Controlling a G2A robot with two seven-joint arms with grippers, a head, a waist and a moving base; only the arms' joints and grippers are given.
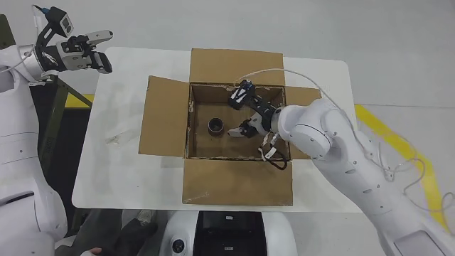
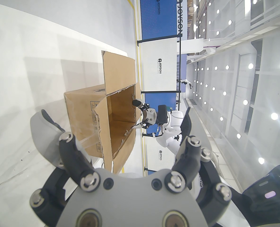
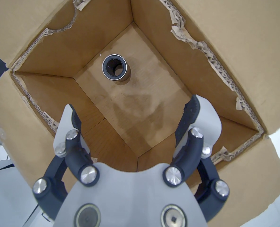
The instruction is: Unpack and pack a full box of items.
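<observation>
An open cardboard box [image 1: 168, 117] stands mid-table with its flaps spread out. On its floor stands a brown cylindrical can [image 1: 215, 126] with a dark rim, upright and open at the top [image 3: 114, 67]. My right gripper [image 1: 240, 114] hangs open over the box's right half, above and beside the can, holding nothing [image 3: 133, 114]. My left gripper [image 1: 101, 50] is open and empty, raised beyond the table's far left corner [image 2: 115, 124]. From there the box [image 2: 83, 109] shows side-on, with the right arm's gripper at its mouth.
The white table [image 1: 114, 163] carries the box; bare surface lies left of it. The box's torn corrugated edges [image 3: 196, 45] ring the opening. A yellow floor line [image 1: 398, 149] runs to the right of the table.
</observation>
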